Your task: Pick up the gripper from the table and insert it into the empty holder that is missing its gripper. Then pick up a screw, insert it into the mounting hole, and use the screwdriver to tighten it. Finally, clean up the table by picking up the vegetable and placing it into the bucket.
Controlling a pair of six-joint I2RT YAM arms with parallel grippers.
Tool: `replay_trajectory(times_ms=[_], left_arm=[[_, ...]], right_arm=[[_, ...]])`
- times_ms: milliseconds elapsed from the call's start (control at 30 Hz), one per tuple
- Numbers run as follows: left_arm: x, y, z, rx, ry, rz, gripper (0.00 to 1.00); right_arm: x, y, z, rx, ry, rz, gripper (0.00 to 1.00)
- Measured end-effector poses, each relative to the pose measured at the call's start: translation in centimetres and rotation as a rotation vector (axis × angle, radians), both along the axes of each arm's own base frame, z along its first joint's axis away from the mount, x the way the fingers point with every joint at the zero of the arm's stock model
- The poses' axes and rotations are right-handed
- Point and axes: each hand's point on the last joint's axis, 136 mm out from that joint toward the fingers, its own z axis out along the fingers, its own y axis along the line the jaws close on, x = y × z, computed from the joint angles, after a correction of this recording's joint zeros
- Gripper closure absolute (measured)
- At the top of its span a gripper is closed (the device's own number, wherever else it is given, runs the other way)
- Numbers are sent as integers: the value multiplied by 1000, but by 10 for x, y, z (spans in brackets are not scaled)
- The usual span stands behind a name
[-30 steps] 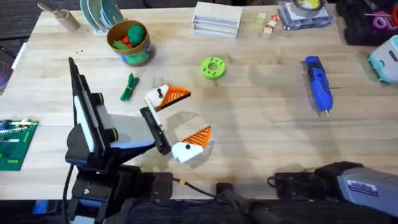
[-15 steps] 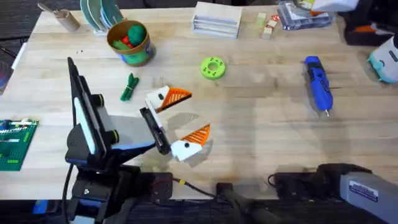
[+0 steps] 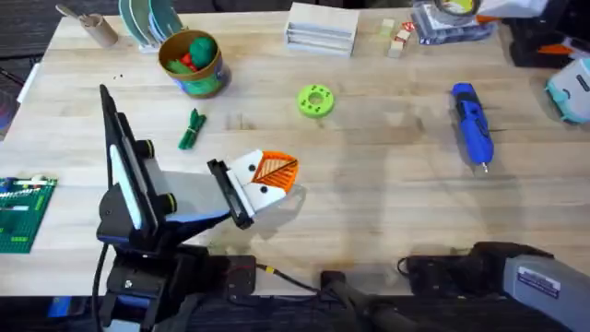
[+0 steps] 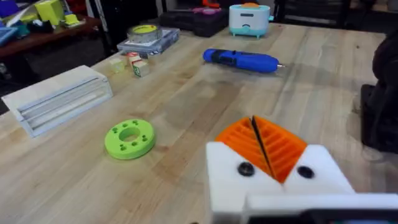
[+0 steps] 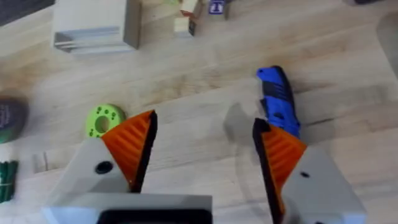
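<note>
Since a second ago my left gripper (image 3: pixel 267 175) has snapped shut: its two orange pads, then spread well apart, now sit pressed face to face with nothing between them. My right gripper (image 5: pixel 202 155) stands wide and holds nothing, high above the table (image 3: pixel 387 175).

I can't pick out a loose orange gripper finger or an empty holder anywhere, so I cannot tell how far the first step stands. The screwdriver (image 3: pixel 472 124) lies flat toward the far right, well apart from both arms. The vegetable (image 3: pixel 191 129) lies just beside the bucket (image 3: pixel 194 65), which already holds red and green toys.

My worry from here: reaching for the screwdriver with the right arm, I could nudge the round handle and set it rolling toward the table edge. Sweeping the left arm toward the vegetable could clip the green disc (image 3: pixel 315 100).

The overhead view gives me the vegetable and bucket. The left wrist view shows the thin dark seam between the closed pads.
</note>
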Motion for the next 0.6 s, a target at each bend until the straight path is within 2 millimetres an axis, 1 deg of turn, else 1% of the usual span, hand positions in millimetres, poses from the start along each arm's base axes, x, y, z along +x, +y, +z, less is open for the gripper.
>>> replay_trajectory(times_ms=[133,267,367,467,600], left_arm=[[0,0,0,0,0,0,997],[0,0,0,0,0,0,997],[0,0,0,0,0,0,997],[0,0,0,0,0,0,997],[0,0,0,0,0,0,997]], right_arm=[[-8,-18,-6,5,29,-60,66],[-23,-35,-18,10,50,-124,61],[-37,-46,-35,17,82,-172,61],[-49,-55,-57,22,133,-205,61],[-60,-63,-81,-1,200,-192,61]])
